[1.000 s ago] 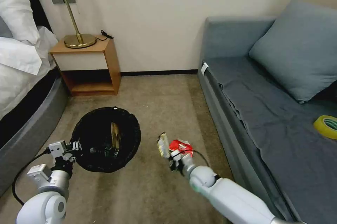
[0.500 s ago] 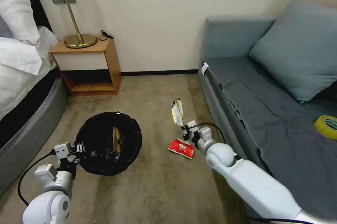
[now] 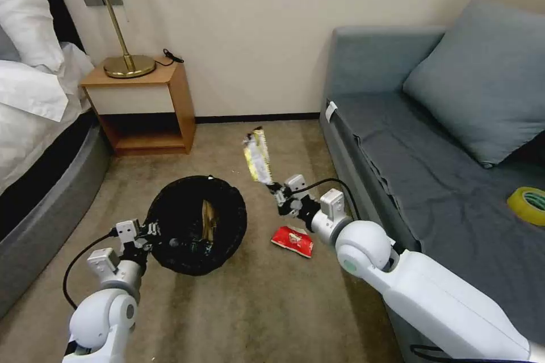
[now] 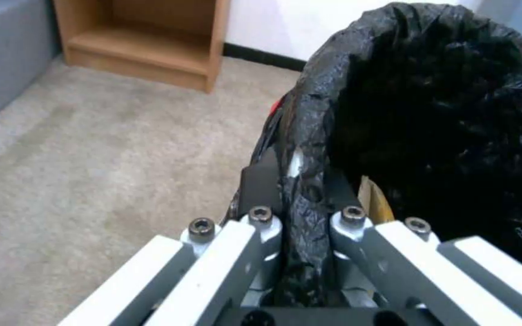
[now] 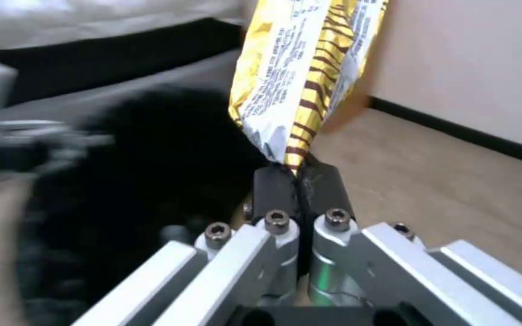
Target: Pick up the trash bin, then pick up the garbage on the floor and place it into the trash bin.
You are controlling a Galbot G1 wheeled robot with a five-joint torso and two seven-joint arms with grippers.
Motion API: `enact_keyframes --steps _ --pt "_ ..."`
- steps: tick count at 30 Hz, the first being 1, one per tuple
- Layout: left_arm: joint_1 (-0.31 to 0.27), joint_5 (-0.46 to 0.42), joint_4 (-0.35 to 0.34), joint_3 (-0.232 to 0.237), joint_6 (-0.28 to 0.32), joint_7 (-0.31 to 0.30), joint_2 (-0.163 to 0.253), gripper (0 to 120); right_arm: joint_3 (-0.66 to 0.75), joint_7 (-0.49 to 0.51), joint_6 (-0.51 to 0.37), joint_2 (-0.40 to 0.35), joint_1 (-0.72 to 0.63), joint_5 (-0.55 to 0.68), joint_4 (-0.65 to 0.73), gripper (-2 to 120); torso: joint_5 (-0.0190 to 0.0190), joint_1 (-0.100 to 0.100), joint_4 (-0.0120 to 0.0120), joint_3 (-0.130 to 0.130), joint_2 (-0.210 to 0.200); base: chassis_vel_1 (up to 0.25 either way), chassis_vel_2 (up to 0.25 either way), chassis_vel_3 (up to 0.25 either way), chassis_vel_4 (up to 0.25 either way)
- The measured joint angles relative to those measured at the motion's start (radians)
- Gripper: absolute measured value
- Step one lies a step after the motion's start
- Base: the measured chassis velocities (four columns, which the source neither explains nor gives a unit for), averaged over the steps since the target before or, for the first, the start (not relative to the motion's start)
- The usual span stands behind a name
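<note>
Right gripper outstretched, fingers pinching upright yellow wrapper; left gripper fingers clamped on trash bin rim

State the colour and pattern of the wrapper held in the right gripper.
The wrapper is golden yellow with brown stripes and a white printed panel, pinched in the right gripper; the right wrist view shows it best.

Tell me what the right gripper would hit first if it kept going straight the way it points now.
Probably the nightstand. The right gripper, shut on the yellow wrapper, points past the bin held by the left gripper, toward the nightstand. Depth is unclear.
</note>
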Motion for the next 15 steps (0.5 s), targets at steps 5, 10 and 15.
enact_keyframes --steps 5,10,15 --pt "0.012 0.001 -0.005 0.006 0.0 0.003 -0.004 4 -0.093 -0.015 0.004 0.002 0.015 -0.011 0.037 0 -0.0001 0.0 0.0001 0.0 0.0 0.0 0.0 0.0 0.0" --pt "0.025 0.001 -0.02 0.001 0.0 0.008 -0.006 4 -0.191 -0.019 0.003 0.024 0.041 -0.025 0.017 0 0.0 0.0 0.0001 0.0 0.0 0.0 0.0 0.0 0.0" --pt "0.034 0.0 -0.029 -0.004 0.0 0.013 -0.009 4 -0.253 -0.031 0.004 0.041 0.046 -0.051 -0.029 0 0.0 0.0 0.0001 0.0 0.0 0.0 0.0 0.0 0.0"
